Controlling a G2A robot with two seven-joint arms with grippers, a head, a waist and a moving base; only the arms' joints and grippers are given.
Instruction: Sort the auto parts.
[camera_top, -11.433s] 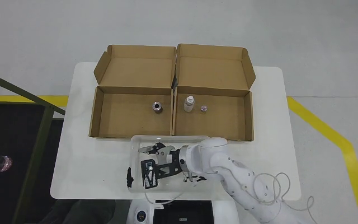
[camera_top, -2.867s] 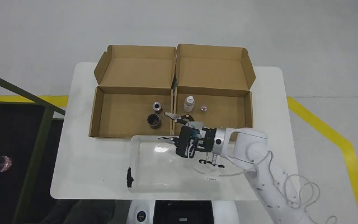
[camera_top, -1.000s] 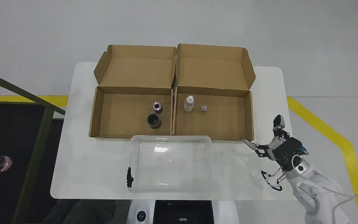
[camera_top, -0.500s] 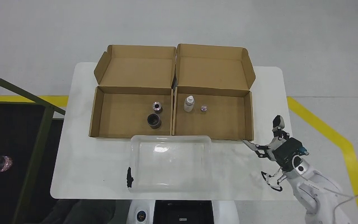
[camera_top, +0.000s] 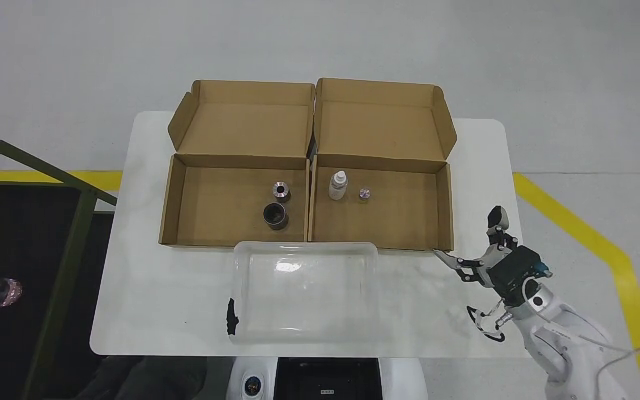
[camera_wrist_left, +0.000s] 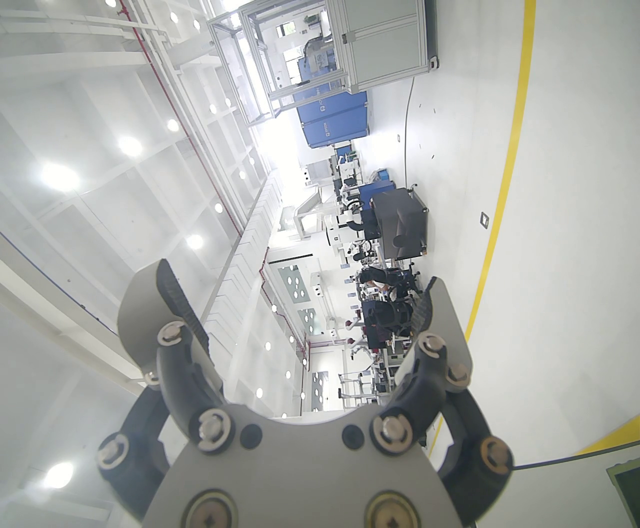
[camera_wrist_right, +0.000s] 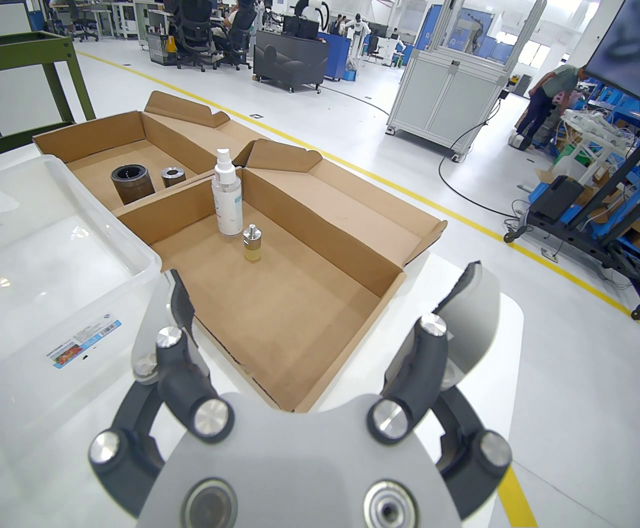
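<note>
The right gripper (camera_wrist_right: 325, 292) was held level well above the right side of the table (camera_top: 130, 290). Its fingers were spread wide and aimed at the near corner of the right cardboard box (camera_top: 420, 215). The left gripper (camera_wrist_left: 297, 280) pointed almost level across the hall, fingers likewise wide apart.

Nearest on the table lay one clear plastic bin (camera_top: 300, 295). It carried one white sticker (camera_wrist_right: 82, 345) whose print was too small to read. One small black object (camera_top: 231, 318) sat at the bin's left edge.

Just behind the bin stood two open boxes side by side, lids folded back. The left cardboard box (camera_top: 200, 215) held two dark metal parts: the large cylinder (camera_top: 275, 214) nearer, the small cylinder (camera_top: 280, 189) just behind it. The right box held one upright white spray bottle (camera_top: 340, 184), its label illegible. Just beside the bottle stood one small brass-coloured fitting (camera_top: 365, 192).
</note>
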